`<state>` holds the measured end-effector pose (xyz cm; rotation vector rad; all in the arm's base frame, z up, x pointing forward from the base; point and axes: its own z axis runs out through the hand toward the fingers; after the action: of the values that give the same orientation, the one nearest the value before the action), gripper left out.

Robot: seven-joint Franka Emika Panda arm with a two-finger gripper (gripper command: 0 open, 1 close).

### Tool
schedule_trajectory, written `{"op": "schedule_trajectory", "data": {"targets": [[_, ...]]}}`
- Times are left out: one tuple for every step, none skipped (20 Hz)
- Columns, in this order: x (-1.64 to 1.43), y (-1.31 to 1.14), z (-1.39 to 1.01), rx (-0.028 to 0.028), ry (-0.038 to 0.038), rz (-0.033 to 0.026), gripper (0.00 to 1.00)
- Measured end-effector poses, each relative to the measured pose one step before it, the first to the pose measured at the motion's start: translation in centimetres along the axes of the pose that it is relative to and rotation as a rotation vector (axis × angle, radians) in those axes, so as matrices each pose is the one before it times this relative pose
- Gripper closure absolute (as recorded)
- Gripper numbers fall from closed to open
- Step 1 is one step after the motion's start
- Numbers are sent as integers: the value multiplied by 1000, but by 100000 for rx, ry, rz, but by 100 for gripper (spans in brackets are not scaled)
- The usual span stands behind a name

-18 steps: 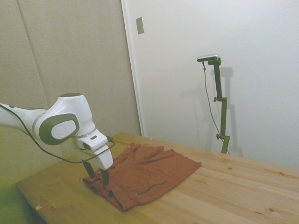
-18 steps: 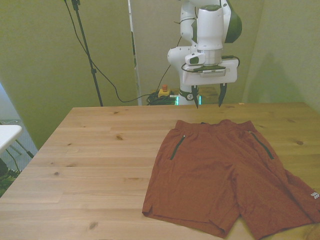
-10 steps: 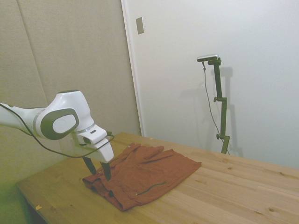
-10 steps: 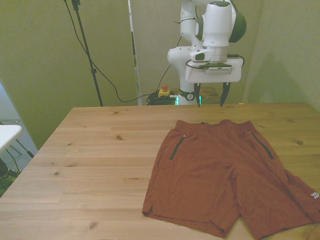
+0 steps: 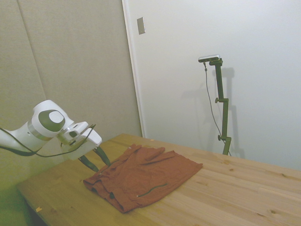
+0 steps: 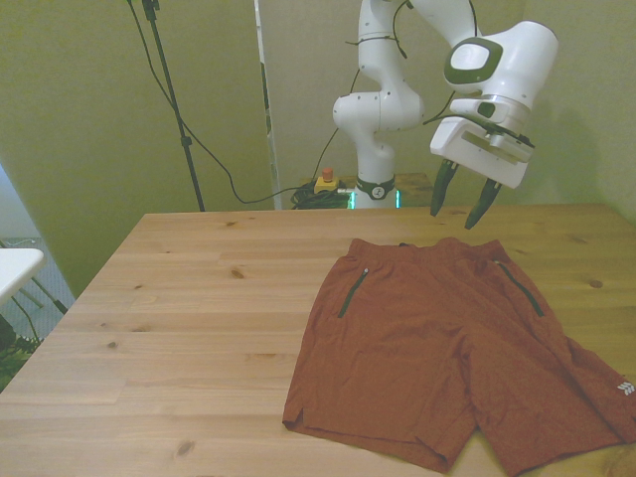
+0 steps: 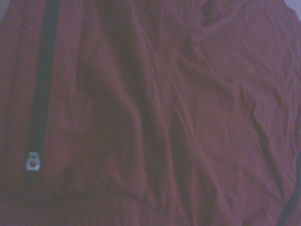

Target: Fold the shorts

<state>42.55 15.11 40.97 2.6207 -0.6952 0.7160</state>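
Shorts [image 6: 447, 348] lay flat, unfolded, on table [image 6: 179, 298], toward front view's right. Gripper [image 6: 464, 207] hovered tilted above waistband, fingers spread, empty. Good approach: probably descend on one waistband corner, pinch single edge, avoid bunching cloth.

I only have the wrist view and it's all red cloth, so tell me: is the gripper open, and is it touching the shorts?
Observer: Open. The front view shows the gripper with its fingers spread.
Operator: Touching the cloth?
Observer: No. It hangs tilted above the waistband edge of the shorts, clear of them.
Operator: Any fold made yet?
Observer: None. They lie flat on the table, both legs spread out.
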Motion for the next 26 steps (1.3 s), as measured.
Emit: {"op": "schedule_trajectory", "data": {"targets": [[-1103, -663, -37, -125, 2739, -1229, 0], [-864, -686, -162, 1, 3011, -980, 0], [-601, -750, -254, -10, 3442, -1460, 0], [-403, -811, -306, -894, 3622, -2045, 0], [-388, -756, -156, -1824, 3119, -2332, 0], [-554, -851, -65, -1592, 2143, -2298, 0], [-701, -932, -27, -750, 1230, -2011, 0], [-752, -965, -9, -762, 495, -1756, 0], [-720, -892, -3, -1217, -221, -1529, 0], [-564, -822, -54, -1523, -124, -1197, 0], [-386, -817, -214, -937, 233, -593, 0], [-255, -786, -285, -691, 411, -422, 0], [-153, -693, -321, -620, 482, -324, 0], [-80, -606, -297, -815, 900, -451, 0], [-181, -489, -115, -1204, 678, -822, 0], [-294, -445, 4, -1305, 510, -1229, 0], [-414, -446, 92, -926, 683, -1318, 0], [-651, -563, 111, -681, 331, -1403, 0], [-510, -385, 18, -446, 309, -1053, 0], [-471, -326, -67, -85, 32, -802, 0], [-357, -254, -161, 76, 105, -530, 0], [-262, -150, -146, -218, 204, -434, 0], [-162, -74, -62, -214, 106, -278, 0], [-79, 3, 10, -460, 78, -150, 0], [-58, 95, 168, -1123, -15, -143, 0], [-88, 171, 318, -1413, -155, -159, 0]]}}
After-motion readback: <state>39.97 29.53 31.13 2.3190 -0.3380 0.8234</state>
